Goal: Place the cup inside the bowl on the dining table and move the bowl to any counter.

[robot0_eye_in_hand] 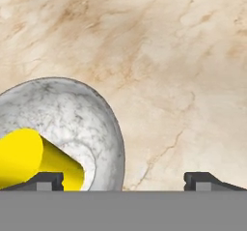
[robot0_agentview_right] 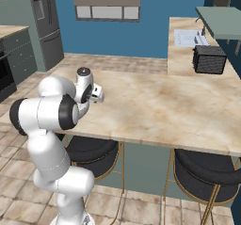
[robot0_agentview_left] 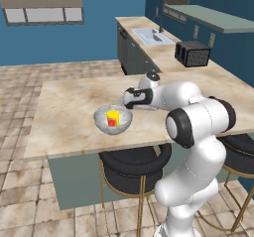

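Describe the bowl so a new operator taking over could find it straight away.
Find the big marble dining table with black stools tucked under its near edge. Above the left stool, near that edge, sits the silvery-grey speckled bowl, just left of the gripper. It is the only dish there and holds a yellow cup with a red patch.

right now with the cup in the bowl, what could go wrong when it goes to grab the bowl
1. The cup sits loose in the bowl; in the hand view it leans, so a tilted lift may tip it out.
2. The end effector is open, with one fingertip in front of the cup. Closing here could pinch or nudge the cup rather than the rim.
3. The bowl is near the dining table edge above a stool; a sideways shove could push it off.
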